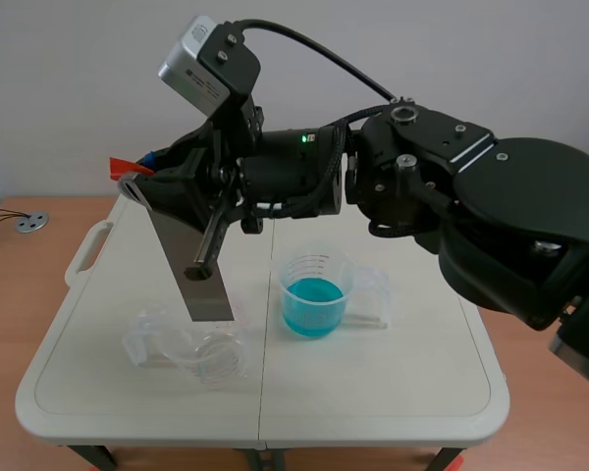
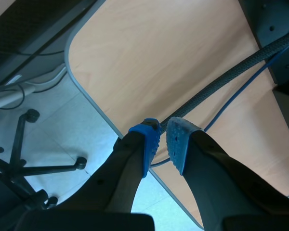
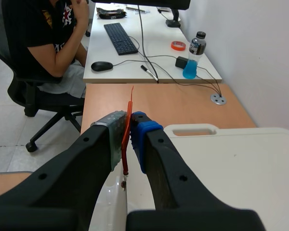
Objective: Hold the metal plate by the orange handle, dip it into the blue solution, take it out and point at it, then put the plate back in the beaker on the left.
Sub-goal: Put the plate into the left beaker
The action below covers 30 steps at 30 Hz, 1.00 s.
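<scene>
My right gripper (image 1: 142,175) reaches across from the right to the table's far left and is shut on the orange handle (image 1: 121,165). In the right wrist view the thin orange handle (image 3: 130,108) is pinched between the pads of the right gripper (image 3: 130,137). The grey metal plate (image 1: 191,260) hangs slanted from it. Its lower end is just above the empty clear beaker (image 1: 191,355) at the front left. The beaker of blue solution (image 1: 314,296) stands right of the plate, apart from it. My left gripper (image 2: 162,144) is shut on nothing, off the table.
The white folding table (image 1: 422,392) has a carry slot (image 1: 88,250) at its left edge. Beyond it, a person (image 3: 48,43) sits at a desk with a keyboard (image 3: 120,37) and a bottle (image 3: 193,61). The left wrist view shows a wooden desk (image 2: 159,62), cables (image 2: 221,82) and a chair base (image 2: 29,168).
</scene>
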Tool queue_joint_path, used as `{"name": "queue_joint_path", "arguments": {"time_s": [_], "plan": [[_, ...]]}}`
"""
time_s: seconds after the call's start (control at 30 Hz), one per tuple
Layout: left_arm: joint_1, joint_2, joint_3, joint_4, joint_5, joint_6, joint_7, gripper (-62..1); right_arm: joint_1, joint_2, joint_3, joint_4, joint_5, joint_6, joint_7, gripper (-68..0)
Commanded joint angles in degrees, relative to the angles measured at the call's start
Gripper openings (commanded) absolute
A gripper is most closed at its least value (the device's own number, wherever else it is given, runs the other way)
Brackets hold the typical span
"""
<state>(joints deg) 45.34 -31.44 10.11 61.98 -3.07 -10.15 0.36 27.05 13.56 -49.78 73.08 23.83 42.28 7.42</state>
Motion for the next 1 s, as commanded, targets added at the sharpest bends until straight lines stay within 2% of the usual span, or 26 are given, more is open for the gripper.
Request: {"name": "queue_joint_path", "arguments": {"time_s": [0.0, 0.2, 0.5, 0.97], "plan": [[-0.15, -0.31, -0.31, 0.59, -0.33, -0.11, -0.35, -51.7, 1.2, -1.18, -0.57, -0.83, 0.83, 0.44, 0.96, -66.2], [-0.15, -0.31, -0.31, 0.59, -0.33, -0.11, -0.33, -51.7, 1.2, -1.86, -1.29, -4.33, 0.83, 0.44, 1.46, -66.2], [-0.15, -0.31, -0.31, 0.59, -0.33, -0.11, -0.33, -51.7, 0.28, -2.01, -1.29, -6.86, 0.9, 0.44, 6.93, -66.2], [-0.15, -0.31, -0.31, 0.59, -0.31, -0.11, -0.35, -51.7, -2.54, -4.07, -1.29, -9.03, 1.33, 0.44, 6.93, -66.2]]}}
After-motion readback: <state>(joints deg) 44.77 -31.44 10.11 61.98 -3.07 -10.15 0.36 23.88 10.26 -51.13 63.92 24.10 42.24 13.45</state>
